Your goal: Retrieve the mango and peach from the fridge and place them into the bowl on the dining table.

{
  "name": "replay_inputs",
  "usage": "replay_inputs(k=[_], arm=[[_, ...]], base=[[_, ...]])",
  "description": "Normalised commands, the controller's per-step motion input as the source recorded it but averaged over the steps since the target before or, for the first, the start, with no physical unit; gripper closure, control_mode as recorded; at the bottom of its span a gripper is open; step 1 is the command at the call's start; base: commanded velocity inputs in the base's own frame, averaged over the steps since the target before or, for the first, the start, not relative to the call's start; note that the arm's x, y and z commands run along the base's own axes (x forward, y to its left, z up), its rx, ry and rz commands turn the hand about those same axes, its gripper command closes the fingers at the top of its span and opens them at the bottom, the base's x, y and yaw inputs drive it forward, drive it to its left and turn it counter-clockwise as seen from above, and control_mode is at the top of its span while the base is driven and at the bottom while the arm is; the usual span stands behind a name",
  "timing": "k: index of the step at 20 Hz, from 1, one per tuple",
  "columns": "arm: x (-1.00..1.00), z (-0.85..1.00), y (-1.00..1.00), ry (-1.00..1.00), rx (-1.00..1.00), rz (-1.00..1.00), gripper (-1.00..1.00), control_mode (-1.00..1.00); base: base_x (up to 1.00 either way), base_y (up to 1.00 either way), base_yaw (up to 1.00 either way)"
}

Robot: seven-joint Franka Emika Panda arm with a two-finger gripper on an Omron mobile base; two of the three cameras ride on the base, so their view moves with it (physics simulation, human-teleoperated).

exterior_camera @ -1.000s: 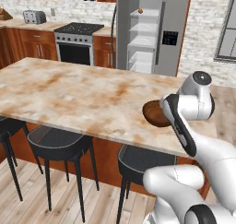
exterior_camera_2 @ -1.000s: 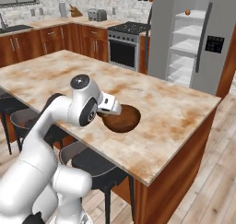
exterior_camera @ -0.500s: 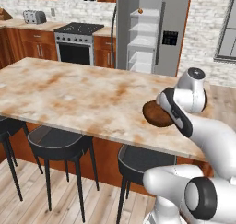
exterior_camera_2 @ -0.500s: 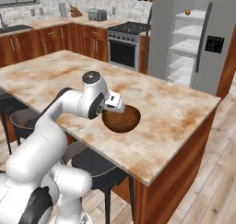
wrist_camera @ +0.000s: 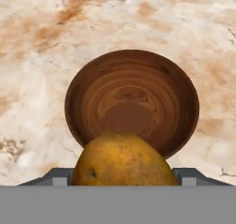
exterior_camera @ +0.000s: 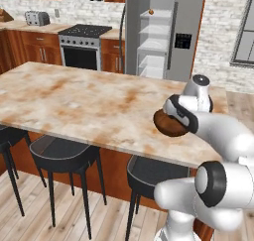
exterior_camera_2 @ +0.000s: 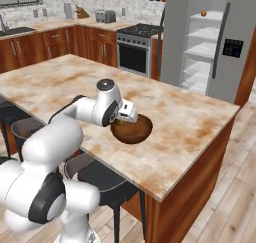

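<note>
Gripping a yellow-orange fruit, most likely the mango [wrist_camera: 123,159], our gripper [wrist_camera: 123,174] has its fingers spread wide around the fruit's sides. Over the last second we have carried the hand in from beside the bowl [wrist_camera: 132,101] to a spot above its near rim; in the right base view the wrist has drawn closer to the bowl [exterior_camera_2: 132,129], and in the left base view it now overlaps the bowl [exterior_camera: 170,124]. The bowl's floor looks bare, so we judge that neither fruit has been delivered yet and this is the 1st drop. We reckon the release is close, once the mango is fully over the hollow and not the rim.

The bowl sits on the dining table [exterior_camera: 84,98], towards its end nearest the fridge [exterior_camera: 161,34]. The marble top is beige with rust veins, flat and hard. Dark stools [exterior_camera: 60,155] are tucked under the near edge. Behind, the fridge stands with 1 door open, and a small orange fruit [exterior_camera: 150,11], perhaps the peach, rests on its top shelf. A stove [exterior_camera: 84,46] and a toaster [exterior_camera: 37,18] line the wall counter.
</note>
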Motion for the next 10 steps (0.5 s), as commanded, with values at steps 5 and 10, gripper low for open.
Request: replay_inputs(k=[5,10], arm=[[0.34,-0.34,-0.10,0.03,0.00,0.00,1.00,-1.00],[0.33,-0.31,-0.14,0.03,0.00,0.00,1.00,-1.00]], base=[[0.00,0.00,0.00],[0.00,0.00,0.00]])
